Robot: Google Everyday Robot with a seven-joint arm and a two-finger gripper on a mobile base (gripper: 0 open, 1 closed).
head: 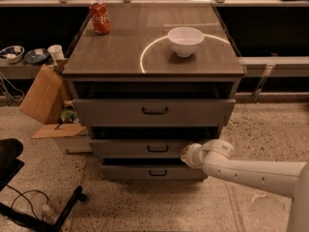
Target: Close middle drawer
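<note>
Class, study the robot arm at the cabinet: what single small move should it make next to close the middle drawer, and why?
Probably a short, straight push into the cabinet. The gripper sits at the right end of the front of the middle drawer, and a dark gap above that front suggests the drawer is not yet fully in.

The claw is sitting at the right end of the middle drawer front. Its tip is blurring into the grey metal there, so I can't tell if it's actually touching. The arm is running off the right edge. The middle drawer's inside is hiding in shadow under the top drawer. Near left, a black chair base is getting chopped by the edges. The stuff behind the cardboard box is looking too tiny to tell.
</note>
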